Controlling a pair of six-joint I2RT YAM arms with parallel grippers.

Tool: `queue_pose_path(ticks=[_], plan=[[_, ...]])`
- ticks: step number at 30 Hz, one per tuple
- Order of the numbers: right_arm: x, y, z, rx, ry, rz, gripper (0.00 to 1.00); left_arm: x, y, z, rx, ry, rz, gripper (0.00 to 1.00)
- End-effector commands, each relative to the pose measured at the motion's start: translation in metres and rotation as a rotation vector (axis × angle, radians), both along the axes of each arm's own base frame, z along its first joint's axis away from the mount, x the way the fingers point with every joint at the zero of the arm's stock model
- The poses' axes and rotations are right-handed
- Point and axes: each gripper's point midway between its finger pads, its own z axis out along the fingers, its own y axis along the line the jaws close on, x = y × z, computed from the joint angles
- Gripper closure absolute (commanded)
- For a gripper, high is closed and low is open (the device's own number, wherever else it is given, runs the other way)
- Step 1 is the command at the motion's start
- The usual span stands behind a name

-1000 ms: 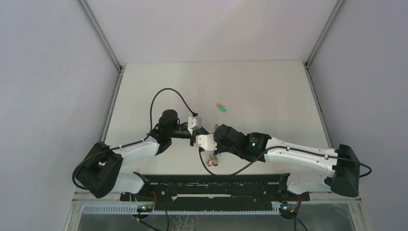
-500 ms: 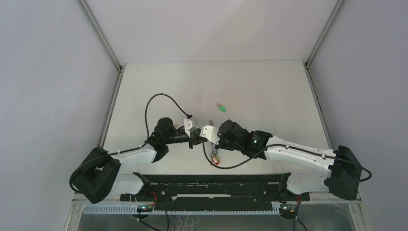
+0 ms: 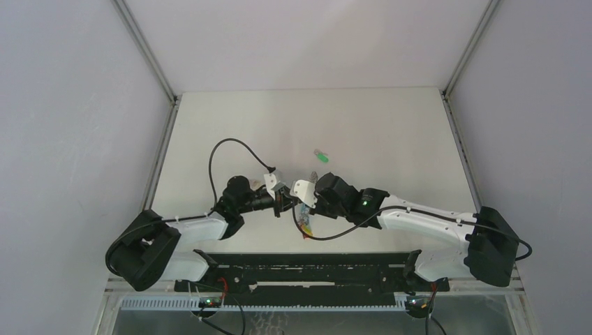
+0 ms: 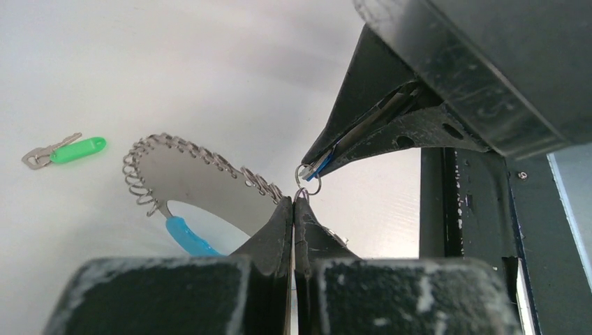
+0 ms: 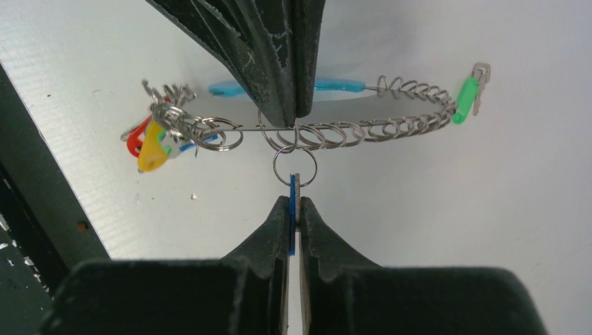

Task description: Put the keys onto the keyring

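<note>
My left gripper (image 4: 293, 202) is shut on the wire of the keyring (image 4: 195, 150), a silver ring with coiled loops and a turquoise sleeve (image 4: 185, 234). My right gripper (image 5: 294, 202) is shut on the blue key (image 5: 292, 213). That key's small split ring (image 5: 294, 167) sits right at the keyring wire (image 5: 363, 125) beside the left fingers (image 5: 279, 56). Red (image 5: 136, 143) and yellow (image 5: 152, 155) plastic pieces hang at one end of the ring. The green key (image 3: 321, 156) lies alone on the table. In the top view both grippers meet tip to tip, left (image 3: 279, 199) and right (image 3: 301, 192).
The white table (image 3: 391, 132) has grey walls on three sides. A black rail (image 3: 307, 262) runs along the near edge behind the grippers. The left arm's black cable (image 3: 223, 150) loops above the table.
The left gripper has barely moved. The right gripper has come down a little. The ring's hanging end is in about the same place as before.
</note>
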Motion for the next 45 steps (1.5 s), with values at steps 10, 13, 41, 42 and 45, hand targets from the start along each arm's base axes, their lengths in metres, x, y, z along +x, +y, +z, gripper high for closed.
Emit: queue_pose_path(ticks=[10,13,41,42,45], plan=[[0.015,0.0,0.05,-0.011,-0.167,0.017,1.0,0.005,0.002,0.017,-0.079,-0.056,0.042,0.99],[0.02,0.006,0.062,-0.014,-0.215,0.049,1.0,0.004,0.002,0.017,-0.081,-0.055,0.037,0.95],[-0.004,0.028,0.067,-0.109,-0.3,0.319,1.0,-0.002,-0.011,0.011,-0.034,-0.078,-0.043,0.62],[-0.004,0.028,0.067,-0.111,-0.301,0.321,1.0,-0.004,-0.012,0.011,-0.026,-0.09,-0.062,0.61],[-0.006,0.03,0.066,-0.114,-0.303,0.331,1.0,-0.009,-0.013,0.012,-0.006,-0.117,-0.11,0.58]])
